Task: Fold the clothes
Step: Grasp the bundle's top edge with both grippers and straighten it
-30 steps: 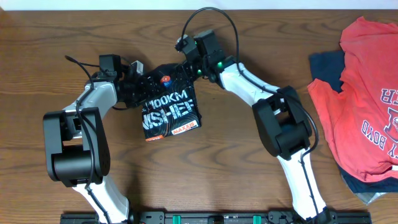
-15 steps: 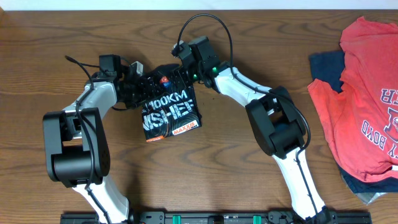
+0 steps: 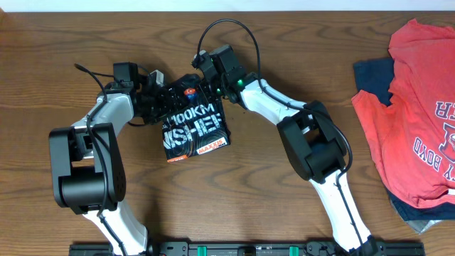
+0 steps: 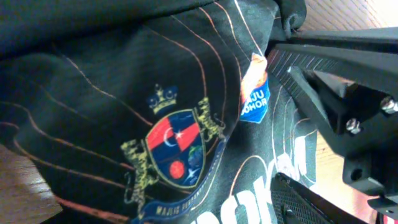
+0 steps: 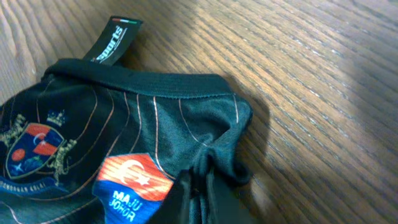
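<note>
black shirt (image 3: 195, 122) pinched by right pincer (image 5: 196, 182); left pincer (image 3: 158, 99) unclear; red shirts (image 3: 416, 92) well apart.

My right jaws, pinched on the shirt's (image 3: 195, 124) top corner, have come down and closed on it from wide open.

A robotics lab, seemingly: left arm (image 3: 82, 167) and right arm (image 3: 320, 146) mounted at a wooden table (image 3: 249, 206) beside heaped shirts (image 3: 416, 107).

The black shirt (image 3: 193, 121) carries white "100KM" lettering; its orange-and-blue badge (image 5: 134, 180) reads "MAJU JOHOR"; the black neck tag (image 5: 113, 38) shows "sports" in white.
</note>
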`<action>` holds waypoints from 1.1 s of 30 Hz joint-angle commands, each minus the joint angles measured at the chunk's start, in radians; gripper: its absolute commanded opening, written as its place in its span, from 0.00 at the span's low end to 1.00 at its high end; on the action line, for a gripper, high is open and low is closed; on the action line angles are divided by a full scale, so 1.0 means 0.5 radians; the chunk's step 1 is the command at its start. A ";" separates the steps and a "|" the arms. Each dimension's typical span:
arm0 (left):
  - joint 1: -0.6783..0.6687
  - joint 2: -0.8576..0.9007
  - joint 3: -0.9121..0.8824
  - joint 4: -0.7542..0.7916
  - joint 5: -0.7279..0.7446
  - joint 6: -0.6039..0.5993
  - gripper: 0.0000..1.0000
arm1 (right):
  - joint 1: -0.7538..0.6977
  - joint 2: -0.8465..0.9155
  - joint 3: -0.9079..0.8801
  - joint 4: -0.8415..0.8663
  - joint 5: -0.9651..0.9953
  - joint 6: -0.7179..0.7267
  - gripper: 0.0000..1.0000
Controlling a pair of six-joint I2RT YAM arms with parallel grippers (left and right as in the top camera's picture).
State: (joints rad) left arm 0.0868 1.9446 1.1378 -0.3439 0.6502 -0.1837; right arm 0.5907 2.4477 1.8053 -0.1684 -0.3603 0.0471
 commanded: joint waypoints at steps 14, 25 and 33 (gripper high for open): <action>0.003 -0.008 -0.035 -0.027 -0.153 -0.002 0.76 | -0.114 -0.315 0.029 -0.521 0.302 0.156 0.01; 0.003 -0.008 -0.035 -0.023 -0.173 -0.002 0.80 | -0.107 -0.313 0.028 -0.995 0.549 0.420 0.31; 0.003 -0.008 -0.035 -0.021 -0.171 -0.002 0.80 | -0.102 -0.313 0.028 -0.817 0.549 0.330 0.42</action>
State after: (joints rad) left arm 0.0834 1.9369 1.1378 -0.3439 0.6281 -0.1841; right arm 0.5350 2.3062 1.8130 -0.5846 -0.1001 0.2264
